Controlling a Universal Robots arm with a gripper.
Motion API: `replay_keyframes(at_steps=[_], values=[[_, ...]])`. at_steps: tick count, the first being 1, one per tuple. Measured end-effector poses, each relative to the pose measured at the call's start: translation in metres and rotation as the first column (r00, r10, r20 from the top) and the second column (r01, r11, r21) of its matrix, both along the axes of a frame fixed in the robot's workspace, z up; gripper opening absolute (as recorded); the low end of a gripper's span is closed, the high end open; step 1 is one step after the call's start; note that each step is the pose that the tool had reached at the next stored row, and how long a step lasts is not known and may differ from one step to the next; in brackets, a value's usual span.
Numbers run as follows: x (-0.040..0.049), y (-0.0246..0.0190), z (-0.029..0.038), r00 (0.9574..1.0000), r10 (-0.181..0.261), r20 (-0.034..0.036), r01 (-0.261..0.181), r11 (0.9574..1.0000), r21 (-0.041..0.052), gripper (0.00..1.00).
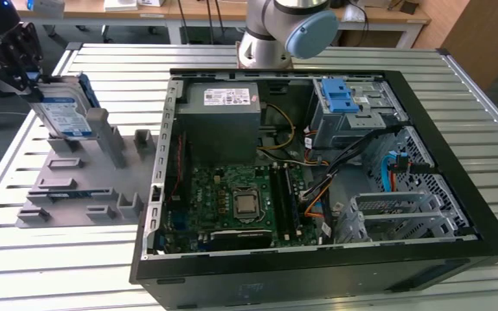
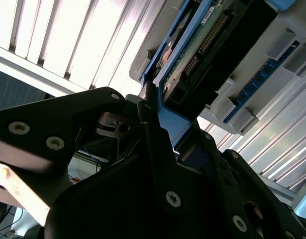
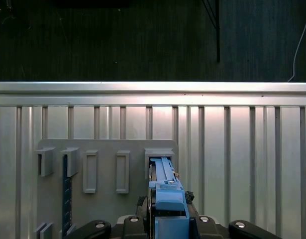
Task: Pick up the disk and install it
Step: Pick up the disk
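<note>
Slatted metal counter (image 1: 50,259), ribs running edge to edge, with bright glare on the slats. Beyond the far edge, pale wooden desks (image 1: 111,9) on white legs; at the far corner on the exterior view's right, a brown wooden panel (image 1: 478,35). Past the counter's rim in the first wrist view, dark floor (image 3: 118,40) crossed by a pale cable (image 3: 217,30).

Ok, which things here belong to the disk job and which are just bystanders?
Job: the disk, gripped on edge by the claw; grey holder rack under it; open computer case.
Bystanders: power-supply box; motherboard; slatted table.
</note>
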State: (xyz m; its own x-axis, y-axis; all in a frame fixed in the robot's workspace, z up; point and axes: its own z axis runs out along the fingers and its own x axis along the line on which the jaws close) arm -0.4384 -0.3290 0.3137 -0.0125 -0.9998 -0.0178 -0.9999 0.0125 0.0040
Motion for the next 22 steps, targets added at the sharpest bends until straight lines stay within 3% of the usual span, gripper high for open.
replay_keyframes(at_steps=[22], values=[[0.0000,0.0000,0.0048,1.0000,0.000,-0.0001,0.000,1.0000,0.0000,0.36]])
